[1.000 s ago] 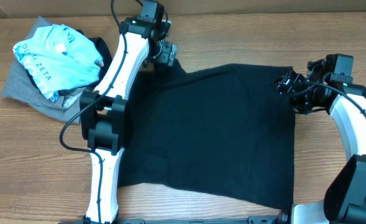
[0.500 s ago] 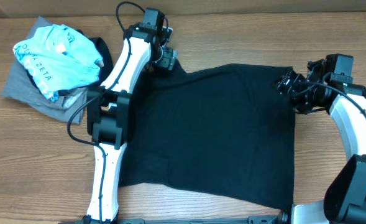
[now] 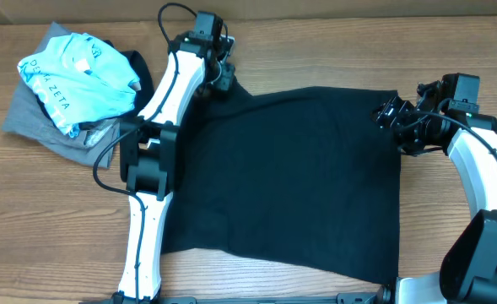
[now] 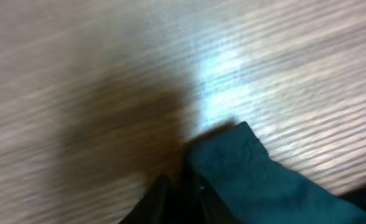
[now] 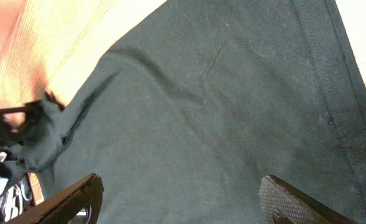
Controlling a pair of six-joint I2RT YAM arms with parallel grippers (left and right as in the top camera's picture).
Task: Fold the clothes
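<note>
Over the last second the left gripper (image 3: 221,74) is seen to have been shifted slightly at the far edge of the black T-shirt (image 3: 290,177), and its jaws, spread before, are now drawn together. The corner of the shirt (image 4: 232,155) is shown bunched and raised just ahead of the left wrist camera. From the right wrist view the same corner is seen gathered into those jaws, so a pinch on the cloth is judged to be made, though blur leaves some doubt. This is taken to mean that a first fold can be started from this corner. The right gripper (image 3: 389,112) is unchanged: its fingers (image 5: 77,196) are held wide apart with nothing between them, and the stitched hem (image 5: 332,93) lies directly beneath. The rest of the shirt is spread flat on the table (image 3: 332,42), stretching from one gripper to the other. The light blue tee (image 3: 75,76) and grey garment (image 3: 29,127) are piled well off to the outer side of the left gripper, untouched
</note>
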